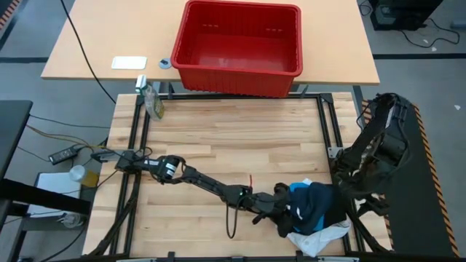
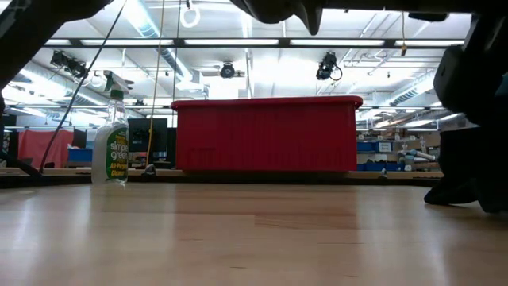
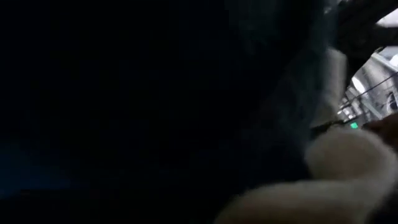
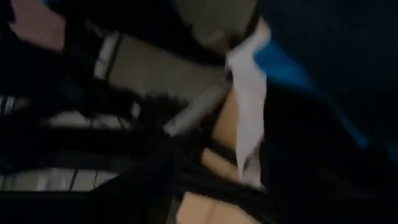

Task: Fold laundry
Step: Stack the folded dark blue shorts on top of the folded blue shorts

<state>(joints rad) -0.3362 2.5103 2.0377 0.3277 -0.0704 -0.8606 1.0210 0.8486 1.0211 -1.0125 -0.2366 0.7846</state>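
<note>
Nothing folded: soft black garment, bright blue cloth, white cloth heaped near-right. Left gripper buried in heap, fingers' state unreadable; right gripper at heap's right side.

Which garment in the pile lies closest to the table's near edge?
The white garment: it lies just short of the near edge, while the blue garment and black garment lie above it.

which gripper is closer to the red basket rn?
Neither by much; left, marginally. The left gripper is down at the laundry pile on the near right edge, far from the red basket. The right gripper is above the right side of the pile.
</note>
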